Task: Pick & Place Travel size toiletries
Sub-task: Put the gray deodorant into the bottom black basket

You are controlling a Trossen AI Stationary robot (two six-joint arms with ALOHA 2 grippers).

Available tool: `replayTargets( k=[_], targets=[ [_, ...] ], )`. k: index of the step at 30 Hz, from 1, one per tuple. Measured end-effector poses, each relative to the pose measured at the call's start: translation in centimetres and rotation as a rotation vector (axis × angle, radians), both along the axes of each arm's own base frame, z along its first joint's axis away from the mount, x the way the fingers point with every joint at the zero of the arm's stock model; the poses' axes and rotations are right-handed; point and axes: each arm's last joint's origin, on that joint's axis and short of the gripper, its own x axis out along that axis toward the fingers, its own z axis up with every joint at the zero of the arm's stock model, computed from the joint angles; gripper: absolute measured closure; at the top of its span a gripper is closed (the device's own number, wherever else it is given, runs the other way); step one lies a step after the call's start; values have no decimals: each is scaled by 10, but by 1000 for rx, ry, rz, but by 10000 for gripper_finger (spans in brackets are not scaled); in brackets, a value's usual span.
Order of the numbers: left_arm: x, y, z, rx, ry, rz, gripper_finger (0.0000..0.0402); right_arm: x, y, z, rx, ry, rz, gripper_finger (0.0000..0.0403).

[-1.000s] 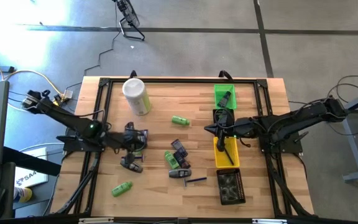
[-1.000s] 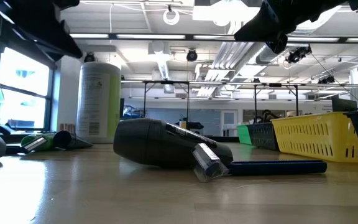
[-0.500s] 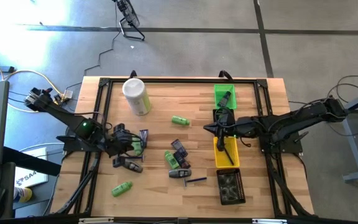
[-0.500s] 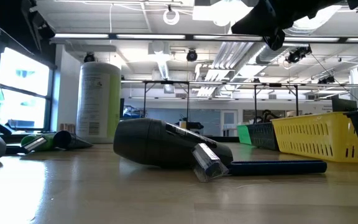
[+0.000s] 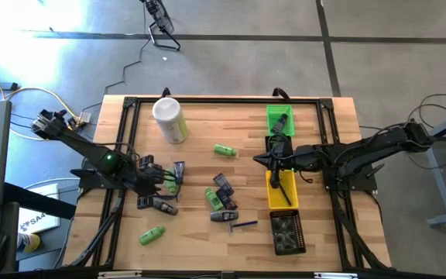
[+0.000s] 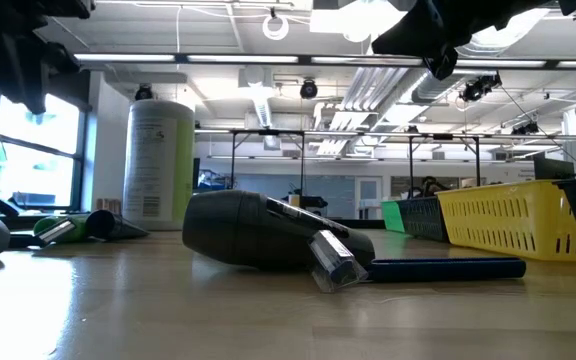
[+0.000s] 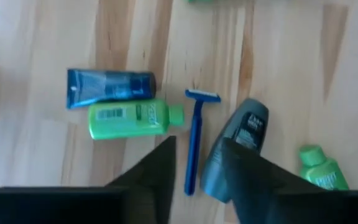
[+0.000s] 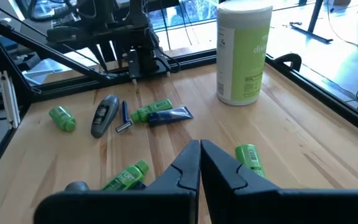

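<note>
Since a second ago the left claw has pulled back toward its own side of the bench and parted its fingers, which now stand a little apart and hold nothing. It hangs over a blue razor, with a dark grey tube just beside it and a green mini bottle and blue tube close by. The right claw is unmoved, closed and empty, by the yellow bin.

Blue razor lies between green bottle and dark grey tube.
</note>
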Motion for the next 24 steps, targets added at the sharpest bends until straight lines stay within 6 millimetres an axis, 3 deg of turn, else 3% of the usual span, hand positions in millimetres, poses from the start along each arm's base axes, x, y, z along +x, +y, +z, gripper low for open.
replayTargets(
  k=[8,12,24],
  targets=[
    [8,-7,-11,-23,97,-27,133,0,0,0,0,1,0,398],
    [12,-11,-18,-38,165,-77,85,0,0,0,0,1,0,398],
    [31,-24,-47,-21,325,-105,65,0,0,0,0,2,0,398]
  ],
)
